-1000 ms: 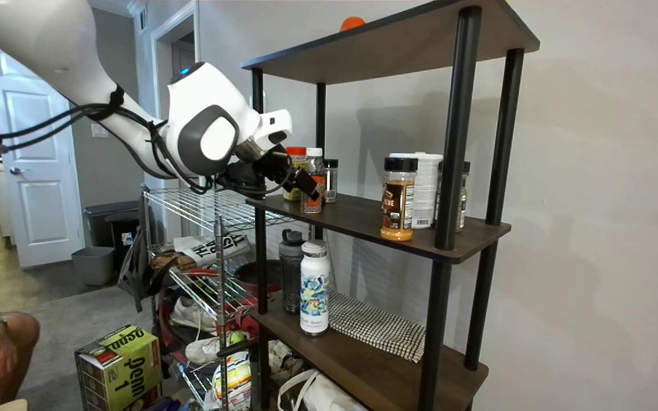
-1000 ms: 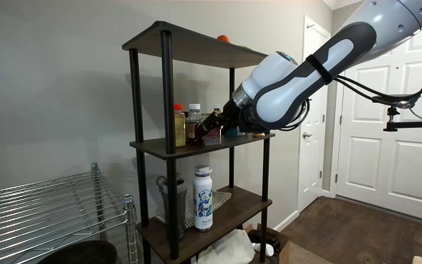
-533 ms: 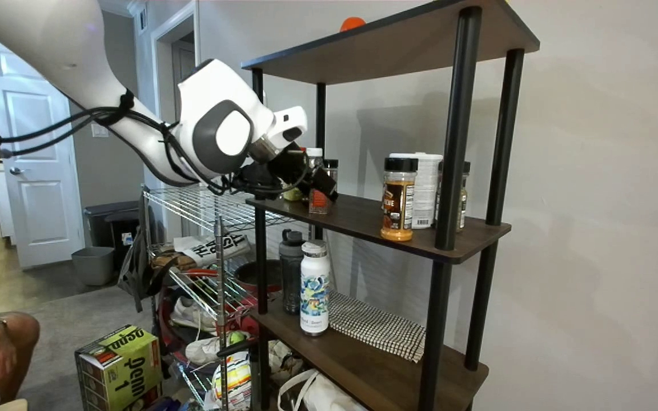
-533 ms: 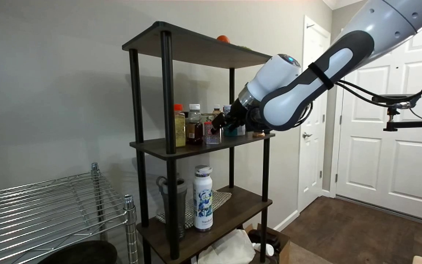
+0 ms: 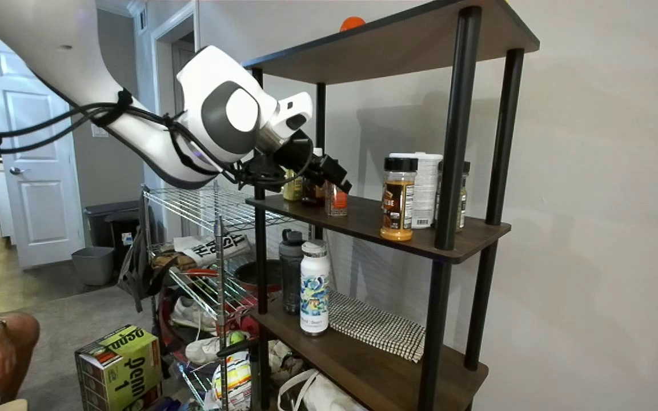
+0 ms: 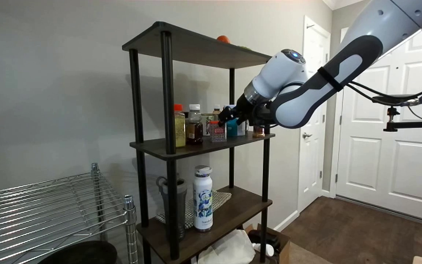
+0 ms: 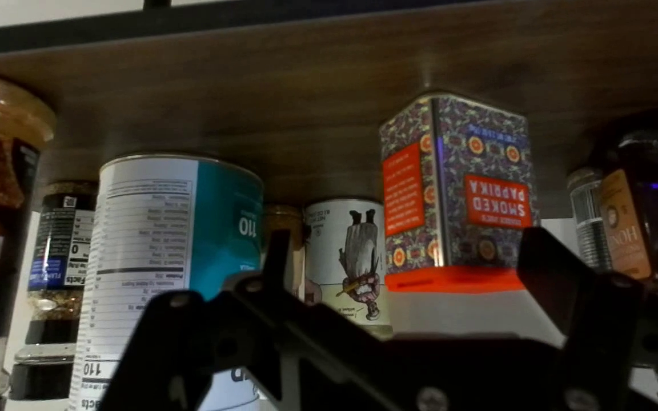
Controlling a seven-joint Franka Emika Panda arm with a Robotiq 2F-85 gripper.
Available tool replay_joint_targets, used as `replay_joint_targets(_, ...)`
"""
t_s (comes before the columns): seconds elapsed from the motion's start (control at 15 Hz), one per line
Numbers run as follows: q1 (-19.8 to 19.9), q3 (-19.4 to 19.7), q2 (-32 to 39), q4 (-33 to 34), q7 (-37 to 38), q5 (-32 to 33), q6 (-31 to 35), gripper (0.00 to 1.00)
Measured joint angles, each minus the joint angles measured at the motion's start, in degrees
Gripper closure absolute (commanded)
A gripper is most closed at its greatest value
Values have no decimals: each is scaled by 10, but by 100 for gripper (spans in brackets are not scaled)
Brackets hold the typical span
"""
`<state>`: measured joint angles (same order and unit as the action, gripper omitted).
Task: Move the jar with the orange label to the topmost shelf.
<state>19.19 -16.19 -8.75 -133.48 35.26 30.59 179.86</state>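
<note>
Black two-fingered tool (image 7: 406,242) at the dark brown wooden middle shelf (image 5: 363,218): fingers spread apart, gripping nothing. Task item: a square patterned metal tin (image 7: 454,194) with orange-red labels and lid — face reads SMOKED PAPRIKA, contents hidden. It stands upright on the middle shelf, beneath the dark brown wooden topmost shelf (image 5: 397,51). In the wrist view, which is inverted, its lid end sits between the fingers, nearer to one; whether they touch, cannot tell.

Other containers, same level. Clear white-capped bottle (image 6: 195,126), near the tin: dark amber liquid in its lower part. Clear red-capped bottle (image 6: 180,126): yellow contents. Clear black-capped cylindrical bottle (image 5: 398,200), dark label: orange contents showing at the base. White-and-teal cylindrical can (image 7: 175,257) — contents hidden.

Lower brown board (image 5: 386,377): white cylindrical bottle (image 6: 203,198) with a blue design, beside a dark grey bottle (image 5: 292,274); insides of both hidden.
</note>
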Motion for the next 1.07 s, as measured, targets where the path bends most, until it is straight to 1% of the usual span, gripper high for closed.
replay_joint_targets(0.13, 10, -18, -1, 0, 19, 5, 0, 0)
replay_joint_targets(0.33, 10, -33, 1, -3, 25, 5, 1, 0)
replay_joint_targets(0.8, 11, -39, 10, -3, 25, 5, 1, 0)
replay_joint_targets(0.93, 20, -43, 10, -1, 26, 7, 0, 0)
replay_joint_targets(1.07, 39, -52, 8, 6, 43, 23, -4, 0)
